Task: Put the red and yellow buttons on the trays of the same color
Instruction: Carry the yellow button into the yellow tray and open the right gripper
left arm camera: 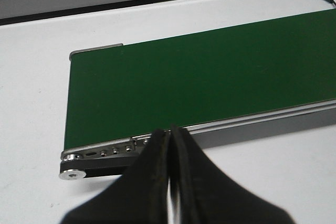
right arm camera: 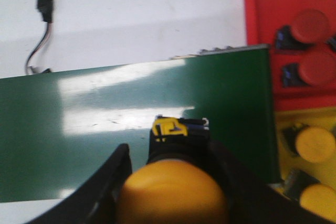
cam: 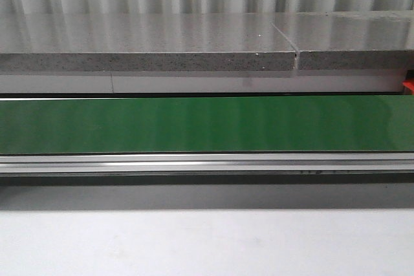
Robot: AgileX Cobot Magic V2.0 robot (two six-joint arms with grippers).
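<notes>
We find the right end effector clamped on a yellow button over the green belt; the left end effector is fully closed, empty.

Green belt, yellow button, red tray, yellow tray, black fingers.
</notes>
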